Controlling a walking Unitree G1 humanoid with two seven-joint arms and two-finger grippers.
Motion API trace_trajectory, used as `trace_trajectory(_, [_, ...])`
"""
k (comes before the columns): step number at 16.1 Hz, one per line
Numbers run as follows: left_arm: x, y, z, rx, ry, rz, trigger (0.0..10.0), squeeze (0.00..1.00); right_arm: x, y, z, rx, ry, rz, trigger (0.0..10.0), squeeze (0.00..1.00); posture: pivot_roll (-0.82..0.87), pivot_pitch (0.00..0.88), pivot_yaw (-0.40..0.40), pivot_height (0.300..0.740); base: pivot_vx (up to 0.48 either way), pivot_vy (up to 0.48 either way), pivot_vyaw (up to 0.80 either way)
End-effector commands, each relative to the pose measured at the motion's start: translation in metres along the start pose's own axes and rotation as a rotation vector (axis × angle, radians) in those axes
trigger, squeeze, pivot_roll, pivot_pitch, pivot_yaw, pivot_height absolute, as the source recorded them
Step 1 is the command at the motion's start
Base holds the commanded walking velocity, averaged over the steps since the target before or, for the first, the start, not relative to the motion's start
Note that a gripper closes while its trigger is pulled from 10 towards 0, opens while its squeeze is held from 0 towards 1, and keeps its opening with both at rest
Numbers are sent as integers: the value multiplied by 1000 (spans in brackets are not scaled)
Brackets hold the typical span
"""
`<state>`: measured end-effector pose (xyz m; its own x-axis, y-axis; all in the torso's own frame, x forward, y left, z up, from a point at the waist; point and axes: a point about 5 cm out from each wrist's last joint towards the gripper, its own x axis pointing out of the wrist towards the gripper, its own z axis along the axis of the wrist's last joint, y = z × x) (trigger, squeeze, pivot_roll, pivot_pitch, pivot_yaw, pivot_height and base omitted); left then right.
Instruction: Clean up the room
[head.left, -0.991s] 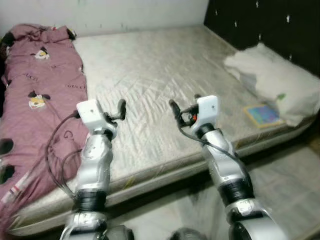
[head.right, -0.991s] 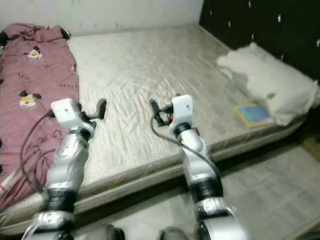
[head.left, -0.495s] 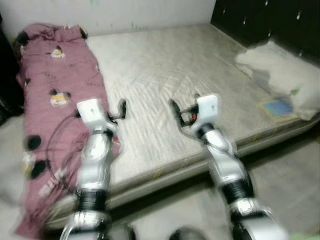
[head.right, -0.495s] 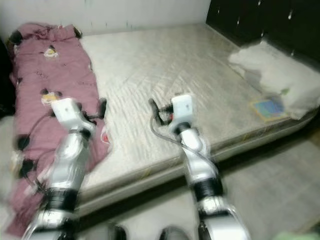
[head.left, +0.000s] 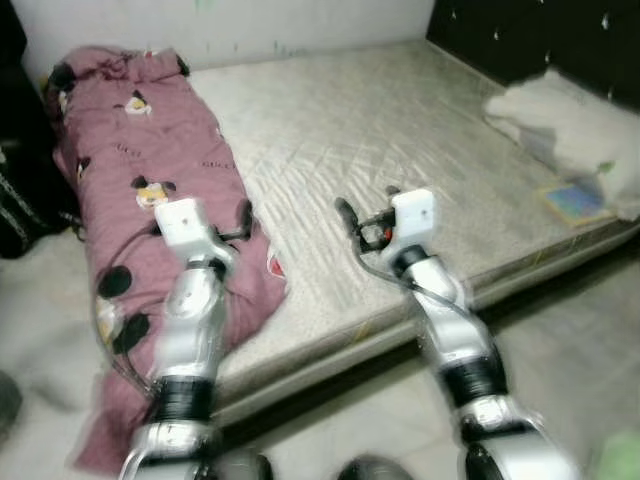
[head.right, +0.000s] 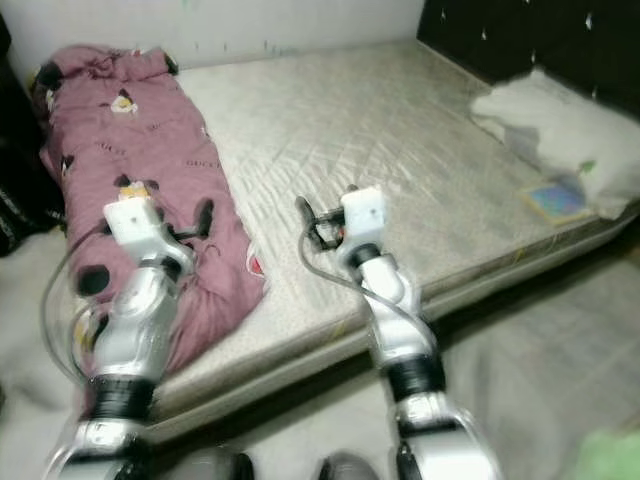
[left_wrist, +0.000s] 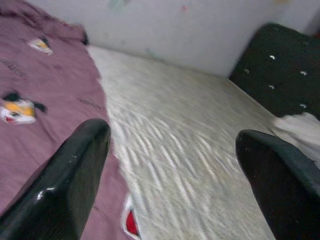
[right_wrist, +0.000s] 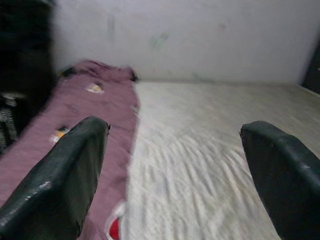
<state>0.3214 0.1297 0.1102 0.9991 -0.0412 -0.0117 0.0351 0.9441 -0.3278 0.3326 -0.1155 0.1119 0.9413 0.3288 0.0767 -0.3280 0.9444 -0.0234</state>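
Blanket (head.left: 150, 200), pink, printed: lies along mattress (head.left: 400, 140) left edge, spilling to floor. Pillow (head.left: 575, 130) and small book (head.left: 578, 200) at mattress far right. Left gripper (left_wrist: 172, 170) and right gripper (right_wrist: 175, 165) spread, empty, over mattress near edge.

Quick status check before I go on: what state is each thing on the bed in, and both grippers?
pink blanket: rumpled along the bed's left side, its end hanging over the edge to the floor.
mattress: bare, no sheet.
pillow: lying at the headboard end.
book: closed, flat beside the pillow.
left gripper: open, empty.
right gripper: open, empty.
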Motion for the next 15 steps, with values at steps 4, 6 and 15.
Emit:
trace_trajectory(4, [2, 3, 6, 12, -24, 13, 10000, 0, 5, 0, 7, 2, -24, -7, 10000, 0, -11, 0, -43, 740, 0, 0, 0])
trace_trajectory(6, [2, 3, 6, 18, -21, 18, 10000, 0, 5, 0, 7, -2, -25, -6, 10000, 0, -12, 2, -45, 740, 0, 0, 209])
trace_trajectory(15, [3, 3, 5, 13, -21, 32, 10000, 0, 5, -1, 8, 0, -25, -7, 10000, 0, -15, 5, -44, 740, 0, 0, 747])
